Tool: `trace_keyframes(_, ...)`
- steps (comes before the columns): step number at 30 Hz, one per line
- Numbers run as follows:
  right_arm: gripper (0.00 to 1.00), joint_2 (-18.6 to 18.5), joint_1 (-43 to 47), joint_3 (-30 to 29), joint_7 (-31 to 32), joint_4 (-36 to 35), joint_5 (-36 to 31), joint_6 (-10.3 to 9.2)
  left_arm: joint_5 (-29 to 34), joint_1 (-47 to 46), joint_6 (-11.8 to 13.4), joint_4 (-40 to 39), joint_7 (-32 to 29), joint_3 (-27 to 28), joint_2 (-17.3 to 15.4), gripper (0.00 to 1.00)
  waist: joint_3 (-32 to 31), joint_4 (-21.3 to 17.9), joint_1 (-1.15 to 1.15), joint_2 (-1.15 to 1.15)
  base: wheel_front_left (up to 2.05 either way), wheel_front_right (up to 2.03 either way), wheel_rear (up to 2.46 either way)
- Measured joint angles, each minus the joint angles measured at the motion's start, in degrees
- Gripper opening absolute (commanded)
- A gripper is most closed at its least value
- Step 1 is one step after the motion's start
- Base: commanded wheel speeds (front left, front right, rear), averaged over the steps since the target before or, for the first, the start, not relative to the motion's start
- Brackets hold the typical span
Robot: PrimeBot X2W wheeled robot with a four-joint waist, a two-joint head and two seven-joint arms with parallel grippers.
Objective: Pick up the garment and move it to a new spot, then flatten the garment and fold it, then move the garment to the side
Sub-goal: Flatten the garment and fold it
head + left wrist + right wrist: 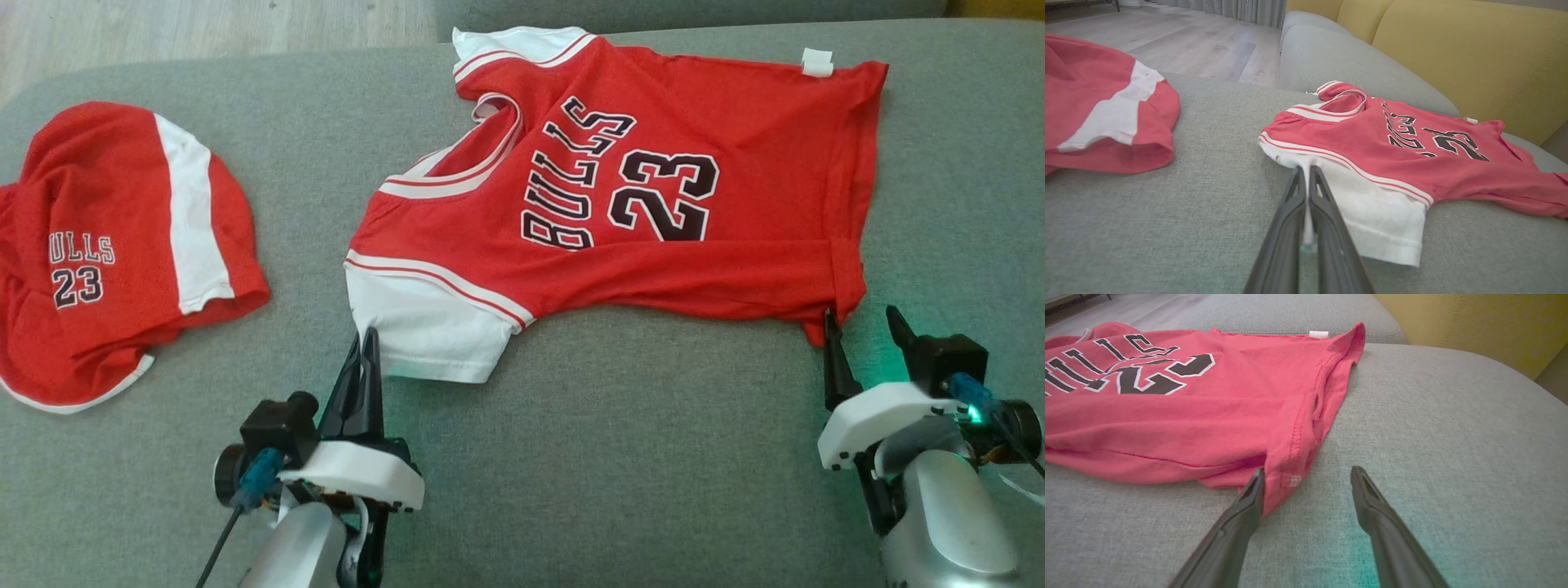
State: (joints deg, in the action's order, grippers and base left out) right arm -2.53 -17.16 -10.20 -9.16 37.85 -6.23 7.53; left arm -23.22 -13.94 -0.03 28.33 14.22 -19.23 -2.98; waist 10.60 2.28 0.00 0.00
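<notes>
The jersey lies spread on the grey sofa cushion. It looks light, thin and limp, so I judge it will sag wherever it is unsupported and is best taken by its near corners. My left jaws are closed, pinching the edge of the white sleeve, while my right jaws stand wide apart at the near hem corner, gripping nothing. It is red with white trim and black "BULLS 23" lettering, and its near edge is rumpled.
</notes>
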Motion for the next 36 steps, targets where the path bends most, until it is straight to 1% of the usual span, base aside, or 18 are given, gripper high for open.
trace_keyframes(1,0.81,0.0,0.0,0.0,-0.2,0.1,0.01,0.0,0.0,0.0,-0.01,0.02,0.0,-0.05,0.0,0.0,-0.04,0.01,0.0,0.0,0.0,0.0,0.0)
trace_keyframes(3,0.0,0.0,0.0,0.01,-0.49,0.35,0.02,0.0,0.0,0.0,-0.02,0.02,0.01,-0.21,0.0,0.0,-0.13,0.03,0.0,0.0,0.0,0.0,0.0)
trace_keyframes(9,0.0,0.0,0.01,0.35,-0.49,0.87,0.37,0.0,0.0,0.02,0.02,0.09,0.04,-0.19,-0.04,0.0,-0.78,-0.12,0.0,0.0,0.0,0.0,0.0)
trace_keyframes(13,0.0,-0.01,0.21,1.07,-0.46,-0.16,1.8,0.0,0.0,0.19,0.04,-0.08,0.05,0.48,-0.16,0.0,-1.74,-0.64,0.0,0.0,0.0,0.0,0.0)
trace_keyframes(16,0.0,-0.05,0.81,3.26,-0.2,-2.07,4.28,0.0,-0.52,0.38,0.07,-1.15,0.05,0.99,-0.26,0.0,-2.8,-1.15,0.0,0.0,0.0,0.0,0.0)
trace_keyframes(19,0.0,-0.05,2.6,6.24,1.81,-5.42,6.99,0.0,-0.83,0.56,0.07,-2.77,0.05,1.93,-0.74,0.0,-3.81,-1.89,0.0,0.0,0.0,0.0,0.0)
trace_keyframes(20,0.0,-0.05,2.6,6.24,1.81,-5.42,6.99,0.0,-0.83,0.56,0.07,-2.77,0.05,1.93,-0.74,0.0,-3.81,-1.89,0.0,0.0,0.0,0.0,0.0)
trace_keyframes(23,0.0,-0.04,4.24,9.42,4.72,-10.29,10.69,0.0,-1.25,0.52,0.08,-5.13,0.05,2.96,-1.93,0.0,-4.91,-2.56,0.0,0.0,0.0,0.0,0.0)
trace_keyframes(26,0.0,-0.18,4.58,11.77,8.31,-17.05,14.36,0.0,-1.59,0.06,0.22,-8.31,0.05,4.56,-3.01,0.0,-6.1,-3.0,0.0,0.0,0.0,0.0,0.0)
trace_keyframes(28,0.0,-1.53,4.54,13.29,10.39,-21.95,16.85,0.0,-1.6,-0.77,0.59,-10.55,0.05,5.05,-3.99,0.0,-6.88,-3.16,0.0,0.0,0.0,0.0,0.0)
trace_keyframes(31,0.0,-3.83,3.5,13.73,12.5,-28.53,21.28,0.0,-2.58,-3.25,0.59,-14.17,-0.66,6.31,-4.72,0.0,-8.06,-3.27,0.0,0.0,0.0,0.0,0.0)
trace_keyframes(33,0.0,-4.9,1.96,13.62,13.22,-31.88,24.05,0.0,-2.63,-5.4,0.6,-16.84,-1.57,6.52,-5.42,0.0,-8.81,-3.21,0.0,0.0,0.0,0.0,0.0)
trace_keyframes(36,0.0,-6.9,-0.47,13.68,14.51,-35.42,25.62,0.0,-3.36,-7.73,0.63,-21.15,-3.0,6.93,-5.53,0.0,-9.91,-2.92,0.0,0.0,0.0,0.0,0.0)
